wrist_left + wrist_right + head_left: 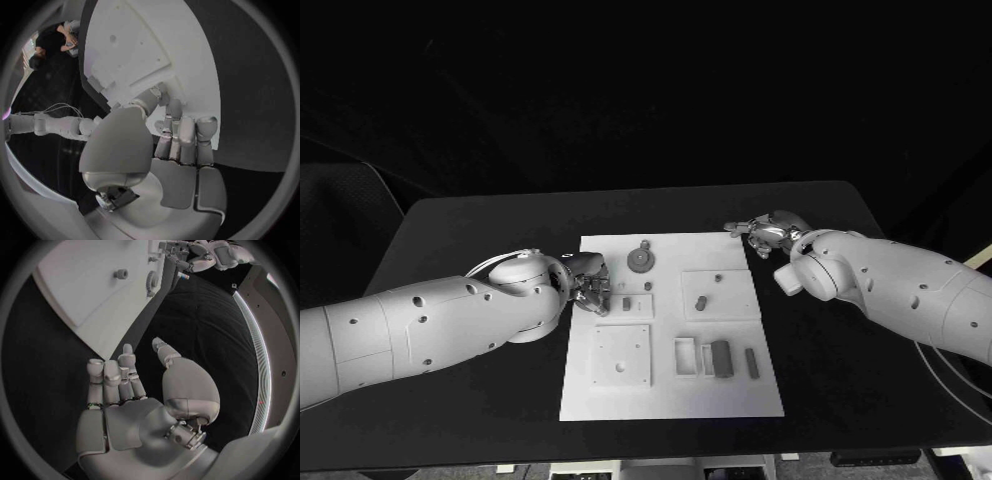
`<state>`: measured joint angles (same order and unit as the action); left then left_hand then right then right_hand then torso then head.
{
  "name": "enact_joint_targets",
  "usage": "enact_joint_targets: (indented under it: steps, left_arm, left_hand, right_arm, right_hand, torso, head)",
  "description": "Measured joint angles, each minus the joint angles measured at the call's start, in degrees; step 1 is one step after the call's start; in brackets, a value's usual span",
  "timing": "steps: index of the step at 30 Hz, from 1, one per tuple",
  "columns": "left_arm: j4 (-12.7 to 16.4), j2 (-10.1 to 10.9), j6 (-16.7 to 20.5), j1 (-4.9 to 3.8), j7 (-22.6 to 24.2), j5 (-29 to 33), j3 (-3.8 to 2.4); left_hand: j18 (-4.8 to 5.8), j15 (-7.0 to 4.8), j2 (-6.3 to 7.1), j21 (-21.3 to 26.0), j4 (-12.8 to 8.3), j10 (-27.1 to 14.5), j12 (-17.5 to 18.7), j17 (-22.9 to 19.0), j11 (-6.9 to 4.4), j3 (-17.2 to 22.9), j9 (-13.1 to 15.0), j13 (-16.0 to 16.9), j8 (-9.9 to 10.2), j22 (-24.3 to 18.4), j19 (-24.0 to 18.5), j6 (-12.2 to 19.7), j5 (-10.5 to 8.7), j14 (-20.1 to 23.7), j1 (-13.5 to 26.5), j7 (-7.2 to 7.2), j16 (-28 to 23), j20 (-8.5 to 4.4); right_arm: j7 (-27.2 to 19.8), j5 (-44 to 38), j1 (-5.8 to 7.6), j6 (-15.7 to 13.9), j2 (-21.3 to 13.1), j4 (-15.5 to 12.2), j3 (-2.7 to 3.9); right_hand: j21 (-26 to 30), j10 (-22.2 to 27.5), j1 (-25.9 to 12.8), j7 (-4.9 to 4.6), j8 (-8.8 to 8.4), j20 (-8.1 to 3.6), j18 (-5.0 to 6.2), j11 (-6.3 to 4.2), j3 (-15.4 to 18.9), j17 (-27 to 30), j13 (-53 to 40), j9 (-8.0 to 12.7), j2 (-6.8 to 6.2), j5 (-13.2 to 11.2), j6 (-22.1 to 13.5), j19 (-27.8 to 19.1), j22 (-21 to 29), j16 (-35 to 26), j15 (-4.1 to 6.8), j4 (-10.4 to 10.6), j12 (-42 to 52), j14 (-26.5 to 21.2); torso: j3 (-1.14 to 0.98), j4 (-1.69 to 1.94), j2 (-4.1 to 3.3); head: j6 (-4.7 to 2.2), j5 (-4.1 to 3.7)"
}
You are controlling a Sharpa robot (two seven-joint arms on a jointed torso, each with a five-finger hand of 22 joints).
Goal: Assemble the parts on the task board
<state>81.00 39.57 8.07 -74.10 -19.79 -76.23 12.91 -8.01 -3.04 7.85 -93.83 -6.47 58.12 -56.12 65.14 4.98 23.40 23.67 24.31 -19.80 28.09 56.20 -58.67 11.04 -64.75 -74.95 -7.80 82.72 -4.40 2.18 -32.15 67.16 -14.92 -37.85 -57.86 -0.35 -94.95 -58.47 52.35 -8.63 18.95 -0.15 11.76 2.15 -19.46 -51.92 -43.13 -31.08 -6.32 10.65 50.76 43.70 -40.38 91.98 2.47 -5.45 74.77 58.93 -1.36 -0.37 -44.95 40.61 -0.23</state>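
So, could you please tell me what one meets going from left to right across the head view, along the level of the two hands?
Left arm → left hand at the board's left edge → task board with its parts → right hand just off the board's right corner → right arm.

The task board (733, 400) lies in the middle of the table (473, 220); the left hand (584, 282) sits at the board's left edge, the right hand (772, 234) at its far right corner; parts (720, 358) lie on the board between them.
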Motion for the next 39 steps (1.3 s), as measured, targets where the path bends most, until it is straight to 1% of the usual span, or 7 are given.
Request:
enact_joint_targets:
  steps: [13,16,33,39]
  left_arm:
    - [0.0,0.0,-0.01,0.0,0.04,-0.04,0.0]
    - [0.0,-0.01,-0.01,0.0,0.04,-0.05,0.0]
    - [-0.05,-0.1,0.0,-0.01,0.03,-0.09,0.02]
    - [-0.1,-0.25,0.01,-0.01,0.04,-0.08,0.0]
  left_hand:
    - [0.0,-0.05,0.07,0.0,-0.28,-0.1,0.0,-0.06,-0.1,0.14,-0.04,0.0,0.01,-0.05,0.0,0.0,0.0,0.05,-0.97,0.0,0.0,0.02]
    - [0.0,-0.04,0.08,0.0,-0.29,-0.17,0.0,-0.06,-0.17,0.14,-0.04,0.0,0.01,-0.05,0.0,0.0,-0.01,0.05,-0.98,0.0,0.0,0.02]
    - [0.0,-0.02,0.23,0.0,-0.36,-0.23,0.0,-0.05,-0.23,0.06,0.0,0.0,0.04,-0.04,0.01,0.0,-0.02,0.02,-1.12,0.0,0.0,0.04]
    - [-0.01,0.06,0.25,0.0,-0.36,-0.07,0.0,-0.08,-0.07,0.06,-0.2,0.0,0.12,-0.04,0.01,0.0,-0.02,-0.06,-1.14,0.0,0.0,0.21]
  right_arm:
    - [0.01,0.0,-0.01,0.05,0.01,0.03,0.0]
    - [0.01,0.0,-0.01,0.06,0.01,0.03,0.0]
    - [0.02,0.0,-0.01,0.1,0.0,0.02,0.0]
    - [0.03,0.0,-0.01,0.12,0.0,0.01,0.0]
  right_hand:
    - [0.0,0.0,0.0,-0.12,0.0,0.07,0.0,0.0,0.0,0.0,0.0,0.0,0.0,0.0,-0.14,-0.07,0.0,0.0,0.07,0.0,0.0,0.23]
    - [0.0,0.0,-0.23,-0.12,0.0,0.07,0.0,0.0,0.0,0.0,0.0,0.0,0.23,0.0,-0.14,-0.07,0.0,0.0,0.07,0.0,0.0,0.23]
    - [0.0,0.0,-0.23,-0.22,0.0,0.08,0.0,0.0,0.0,0.0,0.05,0.0,0.23,0.0,0.0,-0.08,0.0,0.0,0.05,0.0,0.0,0.23]
    - [0.0,0.0,-0.23,-0.21,0.0,0.08,0.0,0.0,0.0,-0.01,0.04,-0.01,0.23,0.0,0.01,-0.08,0.0,0.0,0.04,0.0,0.0,0.22]
  torso:
    - [0.0,0.0,0.0]
    - [0.0,0.0,0.0]
    - [-0.03,0.0,-0.01]
    - [-0.04,0.0,-0.01]
  head:
    - [0.08,-0.09]
    - [0.08,-0.09]
    - [0.15,-0.14]
    - [0.14,-0.18]
